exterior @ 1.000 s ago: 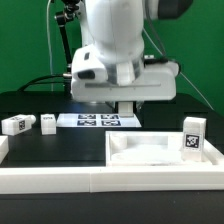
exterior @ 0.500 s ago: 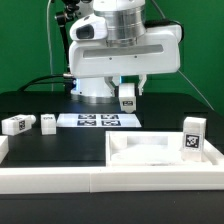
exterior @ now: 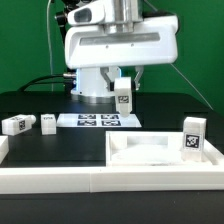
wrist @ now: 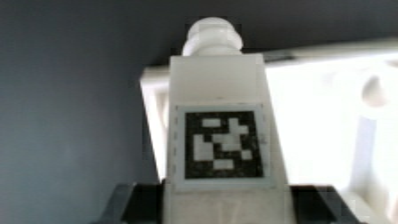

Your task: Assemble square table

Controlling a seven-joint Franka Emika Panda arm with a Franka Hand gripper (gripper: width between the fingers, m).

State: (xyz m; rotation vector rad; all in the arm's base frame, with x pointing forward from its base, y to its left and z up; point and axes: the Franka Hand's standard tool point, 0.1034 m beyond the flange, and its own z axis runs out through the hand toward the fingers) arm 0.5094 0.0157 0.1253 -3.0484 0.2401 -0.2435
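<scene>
Watching from my desk, I see the gripper (exterior: 123, 90) half closed on 1 white leg (exterior: 123, 100), hanging above the marker board (exterior: 97, 121). The square tabletop (exterior: 160, 152) lies nearer the camera than that board.

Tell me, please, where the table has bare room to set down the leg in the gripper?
Widest bare patch: black table bounded by the two lying legs and marker board behind, the rail in front, the square slab on the exterior view's right. Another lies behind the slab. Crowded around the upright leg.
</scene>
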